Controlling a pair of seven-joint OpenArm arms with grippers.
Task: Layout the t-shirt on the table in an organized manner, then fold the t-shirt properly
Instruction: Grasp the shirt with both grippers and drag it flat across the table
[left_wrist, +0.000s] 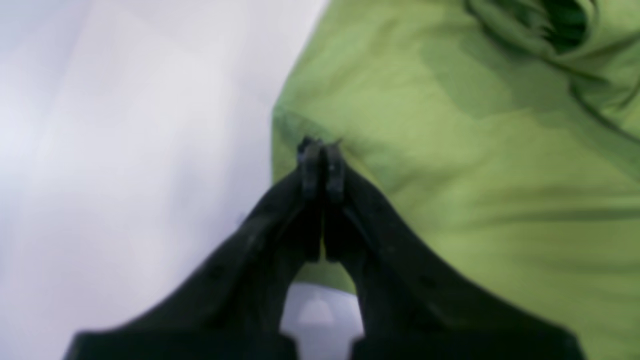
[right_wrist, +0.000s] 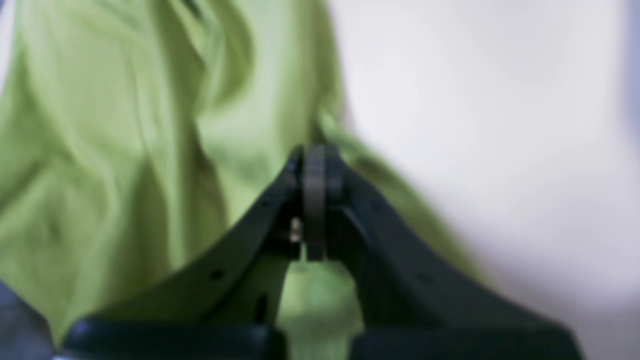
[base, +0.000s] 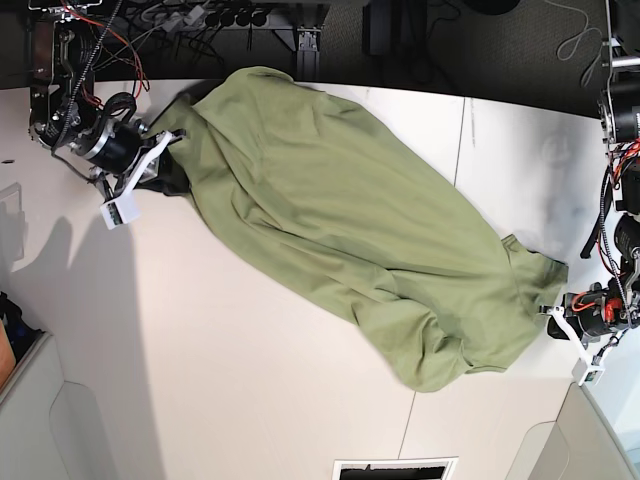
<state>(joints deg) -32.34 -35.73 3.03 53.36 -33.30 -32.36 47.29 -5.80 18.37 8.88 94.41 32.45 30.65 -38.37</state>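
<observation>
The olive-green t-shirt (base: 340, 220) lies stretched diagonally across the white table (base: 250, 350), from the far left to the near right, with folds bunched at its lower right end. My right gripper (base: 165, 150) is at the far-left end, shut on the cloth. Up close in its wrist view, the right gripper (right_wrist: 315, 155) pinches a strip of the t-shirt (right_wrist: 125, 150) between its black fingers. My left gripper (base: 555, 308) holds the near-right corner. In the left wrist view the left gripper (left_wrist: 321, 149) is shut on the edge of the t-shirt (left_wrist: 475, 175), with the table (left_wrist: 125, 150) beside it.
A thin dark seam line (base: 462, 140) crosses the table right of the middle. Cables and black equipment (base: 200, 15) sit behind the far edge. Grey panels stand at the lower left (base: 40, 420) and lower right (base: 590, 440). A dark slot (base: 395, 468) lies at the near edge.
</observation>
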